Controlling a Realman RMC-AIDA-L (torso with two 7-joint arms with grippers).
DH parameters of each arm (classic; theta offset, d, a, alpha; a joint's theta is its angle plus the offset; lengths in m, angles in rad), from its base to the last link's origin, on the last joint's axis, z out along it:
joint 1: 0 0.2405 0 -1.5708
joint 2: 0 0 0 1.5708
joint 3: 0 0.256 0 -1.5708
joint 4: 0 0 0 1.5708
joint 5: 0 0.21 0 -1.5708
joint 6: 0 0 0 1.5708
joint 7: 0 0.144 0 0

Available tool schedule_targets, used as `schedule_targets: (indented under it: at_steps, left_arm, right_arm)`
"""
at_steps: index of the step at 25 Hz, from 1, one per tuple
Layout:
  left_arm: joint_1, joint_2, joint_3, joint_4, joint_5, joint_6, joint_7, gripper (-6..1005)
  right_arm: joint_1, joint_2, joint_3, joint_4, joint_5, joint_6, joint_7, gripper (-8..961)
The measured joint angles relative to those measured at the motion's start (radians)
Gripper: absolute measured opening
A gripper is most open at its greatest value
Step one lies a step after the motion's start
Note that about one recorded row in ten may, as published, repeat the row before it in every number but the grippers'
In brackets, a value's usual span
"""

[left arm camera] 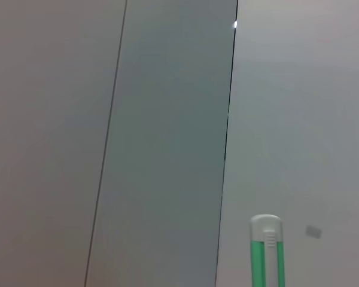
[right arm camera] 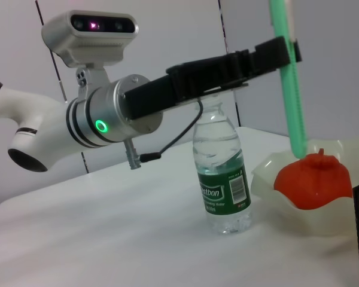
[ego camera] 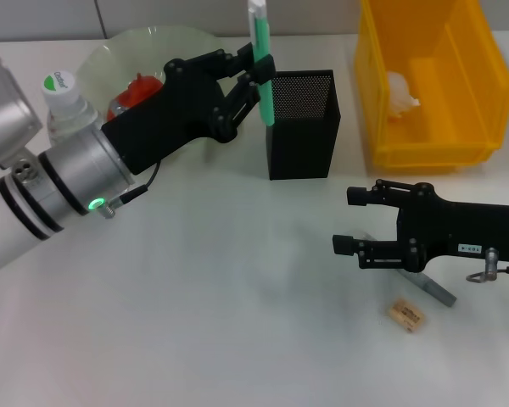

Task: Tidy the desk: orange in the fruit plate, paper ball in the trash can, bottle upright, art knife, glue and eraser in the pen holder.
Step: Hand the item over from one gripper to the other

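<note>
While the left gripper (ego camera: pixel 256 76) clamps a green-and-white art knife (ego camera: pixel 261 59) upright, the tool's lower end hangs at the pen holder's (ego camera: pixel 301 127) 9 o'clock rim, above the opening edge. From the right wrist view the same knife (right arm camera: pixel 287 72) stands nearly vertical in the black fingers (right arm camera: pixel 269 51), its tip in front of the orange (right arm camera: pixel 314 179).

That orange lies in the fruit plate (ego camera: pixel 144 51), at 10 o'clock from the pen holder. Just beside the plate, at its 8 o'clock, the bottle (ego camera: pixel 65 106) stands upright, cap on top.

At 2 o'clock from the pen holder sits the trash can (ego camera: pixel 433 85), with the paper ball (ego camera: pixel 401 93) inside it.

Low at 4 o'clock from the pen holder, the right gripper (ego camera: pixel 349 220) hovers with its fingers spread and nothing between them. A grey stick-like object (ego camera: pixel 433 288), partly hidden under it, lies on the white desk (ego camera: pixel 195 322), and the eraser (ego camera: pixel 406 315) rests near that, at 6 o'clock from the gripper body.
</note>
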Motion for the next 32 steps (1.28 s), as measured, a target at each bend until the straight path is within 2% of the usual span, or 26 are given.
schedule_targets:
  at_steps: [12, 18, 22, 32]
  left_arm:
    - [-0.063, -0.001, 0.001, 0.001, 0.003, -0.086, -0.010, 188]
    - [-0.068, -0.001, 0.001, 0.001, 0.003, -0.095, -0.010, 189]
    - [-0.110, -0.001, 0.001, 0.001, 0.003, -0.186, -0.013, 189]
    - [-0.120, -0.001, 0.009, -0.001, 0.003, -0.224, -0.015, 188]
  right_arm:
    - [0.003, 0.000, 0.010, 0.017, 0.012, 0.003, -0.002, 812]
    - [0.011, 0.000, 0.011, 0.028, 0.013, 0.011, -0.002, 812]
    - [0.018, 0.000, 0.011, 0.034, 0.013, 0.012, -0.002, 811]
    - [0.039, 0.000, 0.009, 0.046, 0.014, 0.022, -0.002, 811]
